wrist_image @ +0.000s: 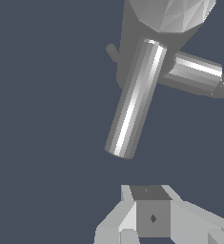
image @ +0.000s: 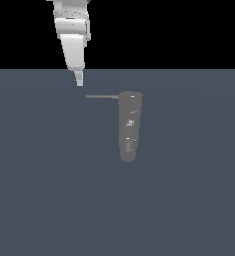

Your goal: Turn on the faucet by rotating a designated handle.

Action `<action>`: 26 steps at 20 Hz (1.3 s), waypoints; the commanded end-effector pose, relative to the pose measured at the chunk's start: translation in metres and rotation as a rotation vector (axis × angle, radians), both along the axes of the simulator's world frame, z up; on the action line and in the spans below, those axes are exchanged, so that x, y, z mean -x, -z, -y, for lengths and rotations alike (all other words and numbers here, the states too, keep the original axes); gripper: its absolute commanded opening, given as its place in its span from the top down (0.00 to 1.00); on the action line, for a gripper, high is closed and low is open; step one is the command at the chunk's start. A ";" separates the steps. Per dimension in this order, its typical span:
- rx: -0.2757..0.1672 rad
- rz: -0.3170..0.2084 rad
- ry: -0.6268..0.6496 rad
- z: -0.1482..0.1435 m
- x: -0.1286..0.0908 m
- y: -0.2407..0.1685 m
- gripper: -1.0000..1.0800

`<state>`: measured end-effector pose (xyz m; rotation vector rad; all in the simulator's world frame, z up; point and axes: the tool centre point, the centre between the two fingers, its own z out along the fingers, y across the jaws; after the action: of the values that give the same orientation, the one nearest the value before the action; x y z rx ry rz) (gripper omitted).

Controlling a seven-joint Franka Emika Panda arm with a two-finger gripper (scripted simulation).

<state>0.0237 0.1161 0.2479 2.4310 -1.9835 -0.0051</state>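
While the arm hangs in the upper left of the exterior frame, its gripper (image: 79, 80) sits just above and a little beyond the free tip of the handle (image: 102, 96), not touching it. Looks like a staging pose: coming down beside the rod's far end gives the most leverage for pushing it round. Fingers appear pressed together into one narrow tip, nothing between them; the wrist view shows only the finger bases (wrist_image: 152, 212), so I read it as clenched and empty. Faucet (image: 129, 125) stands mid-frame, a dull grey tapering post with white glints, handle sticking out from its top toward the exterior view's left. Wrist view shows the handle (wrist_image: 135, 100) as a bright cylinder. Worktop (image: 189, 200) is flat slate-blue; backdrop above it is plain black.
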 end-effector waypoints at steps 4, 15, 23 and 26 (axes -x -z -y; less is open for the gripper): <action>0.002 0.002 0.134 0.014 -0.029 0.021 1.00; 0.001 0.005 0.304 0.038 -0.063 0.047 1.00; 0.000 0.005 0.310 0.039 -0.065 0.047 1.00; 0.000 0.005 0.307 0.039 -0.064 0.047 1.00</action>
<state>0.0881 0.0772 0.2012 2.1001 -2.3366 0.0003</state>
